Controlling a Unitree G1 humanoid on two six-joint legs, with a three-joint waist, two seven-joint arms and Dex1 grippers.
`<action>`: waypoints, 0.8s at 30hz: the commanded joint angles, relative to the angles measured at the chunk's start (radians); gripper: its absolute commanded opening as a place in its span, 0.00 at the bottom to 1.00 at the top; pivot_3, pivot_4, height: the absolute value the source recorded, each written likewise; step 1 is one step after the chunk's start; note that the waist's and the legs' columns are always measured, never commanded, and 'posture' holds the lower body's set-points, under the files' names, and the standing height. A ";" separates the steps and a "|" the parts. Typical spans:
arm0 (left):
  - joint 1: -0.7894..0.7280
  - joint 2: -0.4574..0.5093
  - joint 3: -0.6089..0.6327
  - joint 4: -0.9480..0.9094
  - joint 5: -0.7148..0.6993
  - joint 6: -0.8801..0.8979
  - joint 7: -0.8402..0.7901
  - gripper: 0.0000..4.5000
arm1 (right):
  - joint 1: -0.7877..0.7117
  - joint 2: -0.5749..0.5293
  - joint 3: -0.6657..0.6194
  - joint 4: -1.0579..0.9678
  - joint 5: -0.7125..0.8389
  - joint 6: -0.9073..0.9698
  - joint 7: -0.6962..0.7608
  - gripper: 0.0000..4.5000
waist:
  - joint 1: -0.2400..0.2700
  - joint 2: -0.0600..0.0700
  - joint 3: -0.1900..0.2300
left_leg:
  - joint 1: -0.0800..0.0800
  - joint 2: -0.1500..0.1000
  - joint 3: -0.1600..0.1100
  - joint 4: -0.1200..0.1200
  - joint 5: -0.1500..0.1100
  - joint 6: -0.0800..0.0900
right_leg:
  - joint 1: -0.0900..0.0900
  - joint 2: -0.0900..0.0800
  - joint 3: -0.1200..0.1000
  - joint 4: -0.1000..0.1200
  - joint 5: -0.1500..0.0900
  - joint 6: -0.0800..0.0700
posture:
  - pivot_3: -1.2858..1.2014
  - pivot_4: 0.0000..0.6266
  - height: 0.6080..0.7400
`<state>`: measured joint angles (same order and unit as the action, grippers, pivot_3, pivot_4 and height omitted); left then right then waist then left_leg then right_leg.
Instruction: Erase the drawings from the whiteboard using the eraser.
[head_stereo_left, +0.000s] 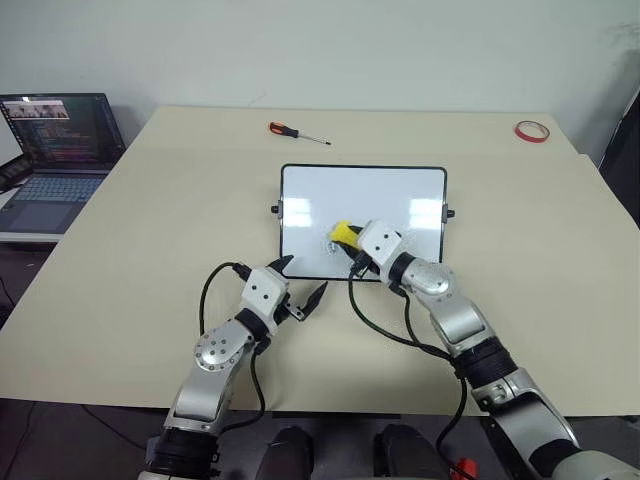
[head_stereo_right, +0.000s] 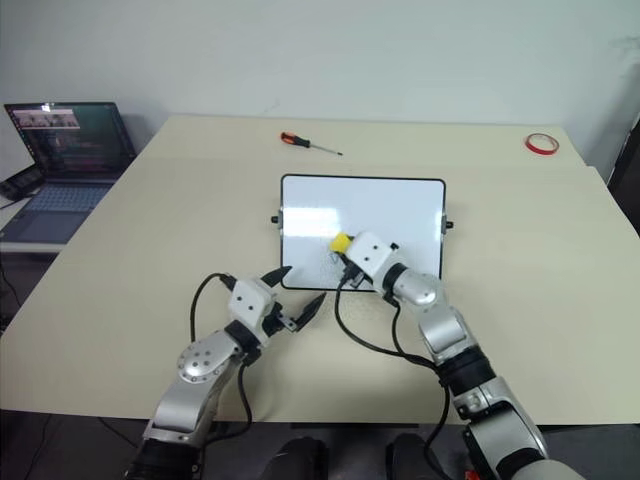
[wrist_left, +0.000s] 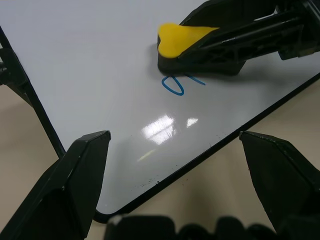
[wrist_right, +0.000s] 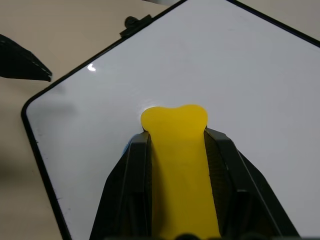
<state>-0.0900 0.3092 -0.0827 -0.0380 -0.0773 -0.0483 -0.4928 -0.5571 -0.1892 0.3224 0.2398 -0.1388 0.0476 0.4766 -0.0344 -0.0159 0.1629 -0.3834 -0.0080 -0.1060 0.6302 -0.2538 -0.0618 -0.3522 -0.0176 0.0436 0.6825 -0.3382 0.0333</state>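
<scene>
Wiping step in hand: right gripper (head_stereo_left: 352, 243) clenched on the eraser (head_stereo_left: 343, 232), its two black fingers (wrist_right: 131, 190) pinching the block's long sides so hard that the free yellow end bulges into a heart-like lobe; dark underside pressed flat on the whiteboard (head_stereo_left: 400, 195), in the near, middle part of it. Left gripper (head_stereo_left: 300, 285) released, fingers spread wide, hovering just off the board's near left corner, over the worktop (head_stereo_left: 150, 250), grasping nothing.

Remaining drawings (wrist_left: 179, 84): a thin blue loop with a short stroke beside it, lying just beside the eraser's near edge, apparently not yet covered; any other marks too small or hidden to tell.

Next move, by judgement: a short drag of the eraser towards the near edge, across the blue loop, keeping the underside flat and the pressure even; board unclamped, so may slide on the smooth worktop, and the idle left gripper could steady its frame.

Materials: eraser soft, foam-like, yielding; board glossy white, mirroring ceiling lights, thin black frame, rounded corners, small black knobs on the short sides; worktop matt beige.
</scene>
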 joint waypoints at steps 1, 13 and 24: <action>-0.014 0.004 0.011 -0.038 -0.008 -0.016 -0.001 1.00 | 0.033 -0.006 0.042 -0.048 0.000 0.002 0.062 0.26 | 0.001 0.000 0.000 | 0.000 0.000 0.000 0.000 0.000 0.000 | 0.000 0.000 0.000 0.000 0.000 0.000 | 0.52 0.24 1.00; -0.020 -0.003 0.000 -0.037 -0.006 -0.013 -0.003 1.00 | -0.018 -0.050 -0.058 0.000 -0.065 0.033 -0.115 0.26 | 0.005 0.000 0.000 | 0.000 0.000 -0.001 0.000 0.000 0.000 | 0.000 0.000 0.000 0.000 0.000 0.000 | 0.52 0.24 1.00; -0.040 0.001 0.001 -0.027 -0.010 -0.008 -0.011 1.00 | 0.074 -0.072 0.006 -0.106 -0.057 0.042 -0.002 0.26 | 0.004 0.000 0.000 | 0.000 0.000 -0.001 0.000 0.000 0.000 | 0.001 0.000 0.000 0.000 0.000 0.000 | 0.52 0.24 1.00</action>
<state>-0.1240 0.3087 -0.0854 -0.0379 -0.0775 -0.0487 -0.4969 -0.4975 -0.2531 0.3136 0.1486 -0.1925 0.0731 0.4461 -0.0306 -0.0163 0.1626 -0.3832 -0.0084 -0.1067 0.6304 -0.2537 -0.0619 -0.3511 -0.0177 0.0431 0.6822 -0.3382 0.0333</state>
